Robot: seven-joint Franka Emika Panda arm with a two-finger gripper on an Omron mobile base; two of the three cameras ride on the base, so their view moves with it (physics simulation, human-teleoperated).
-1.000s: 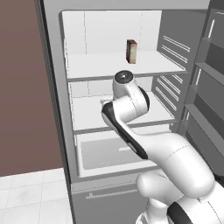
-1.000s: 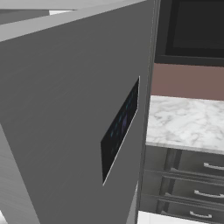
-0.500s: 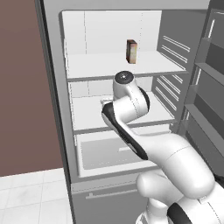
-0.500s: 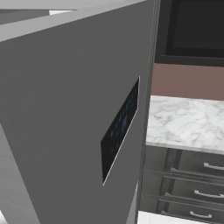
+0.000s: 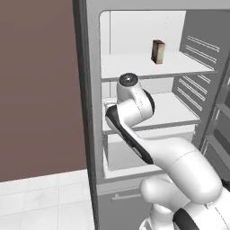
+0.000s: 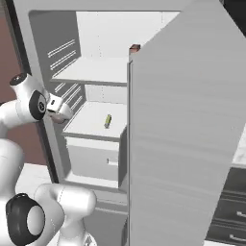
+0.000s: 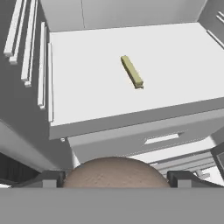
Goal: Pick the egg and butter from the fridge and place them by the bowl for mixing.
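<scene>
The egg [image 7: 116,173], a brownish-grey oval, sits between my gripper's [image 7: 116,180] two dark fingertips [image 7: 49,179], which are shut on it. In the right base view the gripper [image 6: 59,113] holds it in the air in front of the fridge's [image 6: 96,29] left wall, off the shelf. The butter [image 7: 131,71] is a thin pale yellow-olive stick lying alone on the white middle shelf [image 7: 175,57], beyond the gripper; the right base view also shows the butter [image 6: 108,120]. The bowl is out of view.
An upright red-brown carton [image 5: 157,51] stands on the top shelf. A white drawer [image 6: 91,156] sits under the butter's shelf. The open grey fridge door [image 6: 187,134] stands on the right. A brown wall [image 5: 40,90] lies left of the fridge.
Both base views have shifted: the fridge sits further right in the left view, and the right view now looks into the fridge instead of at the door's face. The arm's pose is unchanged.
</scene>
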